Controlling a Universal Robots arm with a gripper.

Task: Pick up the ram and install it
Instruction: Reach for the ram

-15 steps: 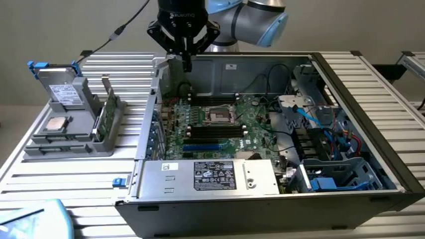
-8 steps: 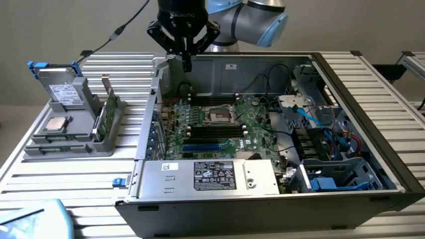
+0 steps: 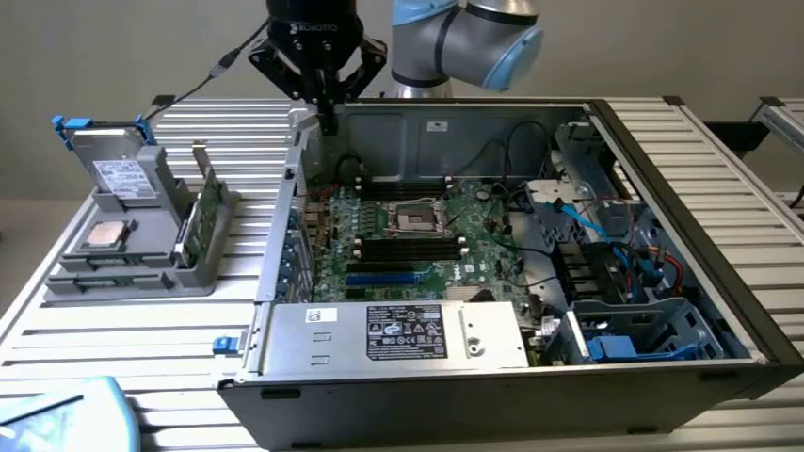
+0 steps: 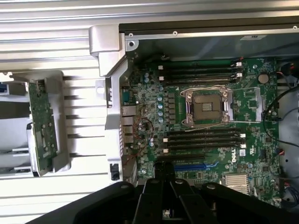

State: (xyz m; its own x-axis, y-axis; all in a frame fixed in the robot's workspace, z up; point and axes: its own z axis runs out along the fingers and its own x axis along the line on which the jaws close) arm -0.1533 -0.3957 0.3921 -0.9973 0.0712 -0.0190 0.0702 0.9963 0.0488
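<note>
End effector (image 3: 328,121) pressed together, empty, above open black computer case (image 3: 503,405) | long thin green ram (image 4: 42,126) beside case, unpicked | black memory slots (image 4: 201,137) bare, install pending

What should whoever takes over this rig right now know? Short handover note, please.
Gripper: shut, nothing visible in it, hanging above the open case's far corner on the exterior view's left.
Ram: not in the gripper. A green board stands in the grey holder outside the case; I cannot tell if it is the ram.
Motherboard: the black slots beside the socket look empty.
Done: nothing that shows.
Left: pick-up and install.
</note>
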